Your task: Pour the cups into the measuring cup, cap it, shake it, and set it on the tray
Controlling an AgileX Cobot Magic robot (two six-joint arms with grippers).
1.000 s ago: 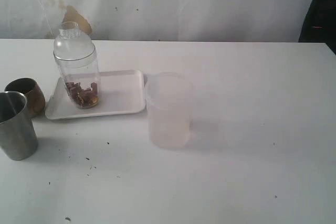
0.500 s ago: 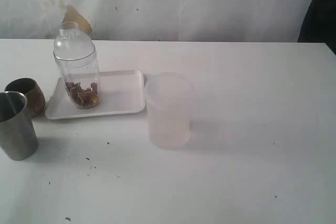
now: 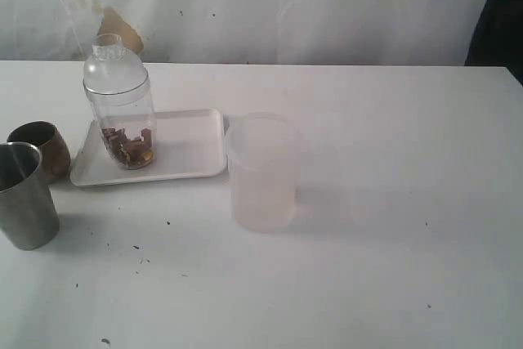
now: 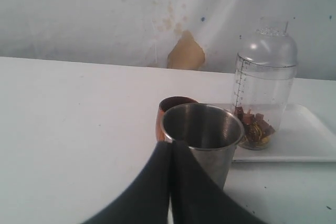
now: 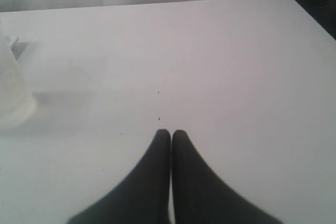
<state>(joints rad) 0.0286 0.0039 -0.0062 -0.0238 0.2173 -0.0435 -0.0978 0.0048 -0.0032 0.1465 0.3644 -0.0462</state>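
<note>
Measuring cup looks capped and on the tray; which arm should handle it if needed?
Left. The left gripper, shut, faces the measuring cup on the tray; the right gripper has it out of view.

The steel tumbler (image 4: 202, 132) hides most of the brown cup (image 4: 173, 102); the frosted tumbler (image 5: 10, 93) runs off-frame.

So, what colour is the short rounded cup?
The short rounded cup is glossy brown; exterior view best.

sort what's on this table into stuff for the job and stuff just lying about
For the job: steel tumbler, brown cup, capped measuring cup, white tray.
Just lying about: frosted tumbler.
</note>
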